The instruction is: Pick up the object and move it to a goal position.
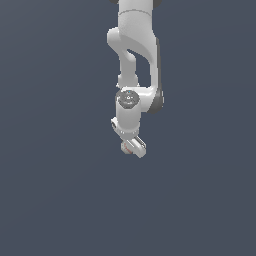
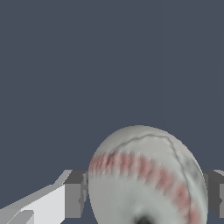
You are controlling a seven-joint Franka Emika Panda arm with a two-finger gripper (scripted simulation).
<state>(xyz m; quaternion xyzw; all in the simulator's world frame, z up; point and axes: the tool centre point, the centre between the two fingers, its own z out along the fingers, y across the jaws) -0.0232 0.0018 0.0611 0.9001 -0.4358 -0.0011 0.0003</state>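
The object is a whitish-grey ball (image 2: 146, 179) with red stitch marks, and it fills the space between my two fingers in the wrist view. One grey pad (image 2: 74, 192) presses against one side of it and the other pad (image 2: 215, 192) against the opposite side. My gripper (image 2: 146, 194) is shut on the ball. In the exterior view the white arm hangs down from the top, with the gripper (image 1: 134, 147) near the middle of the picture. There the ball is almost hidden between the fingers. No goal marker shows in either view.
A flat dark blue-grey surface (image 1: 55, 190) fills the background of both views. No other objects, containers or edges are in view.
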